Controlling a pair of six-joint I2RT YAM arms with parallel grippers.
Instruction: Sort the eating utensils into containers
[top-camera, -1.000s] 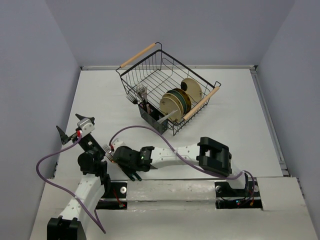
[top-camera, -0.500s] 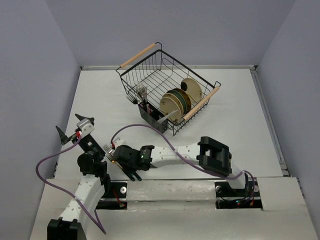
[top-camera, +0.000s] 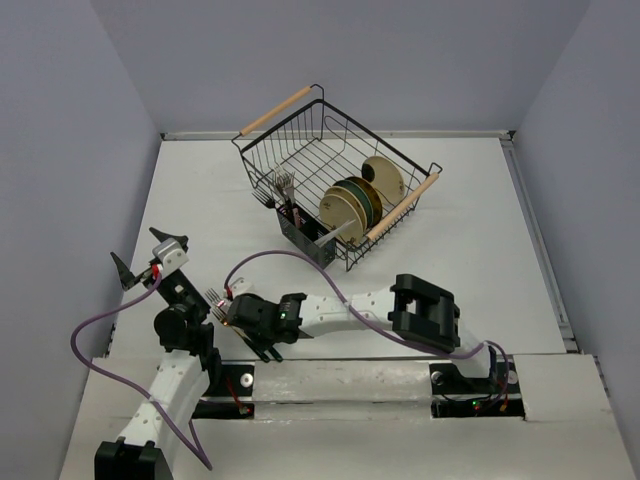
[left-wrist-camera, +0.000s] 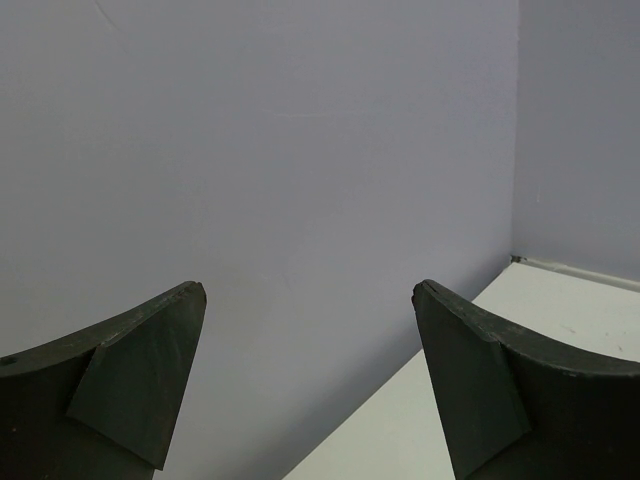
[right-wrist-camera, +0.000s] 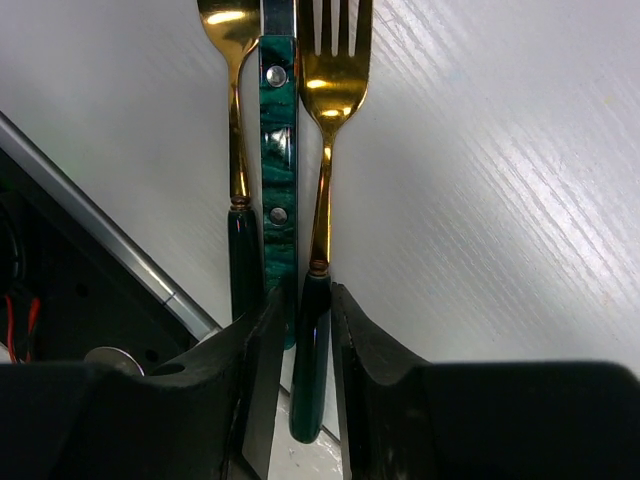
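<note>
R fingers closer in on gold fork vs before

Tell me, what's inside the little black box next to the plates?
Forks stand in the black cutlery caddy, tines up. Its walls cover the lower parts of their handles, so how many forks there are, and which compartments they fill, cannot be told.

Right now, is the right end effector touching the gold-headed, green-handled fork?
Cannot tell: right wrist view shows the right end effector straddling the gold-headed fork; contact unclear.
</note>
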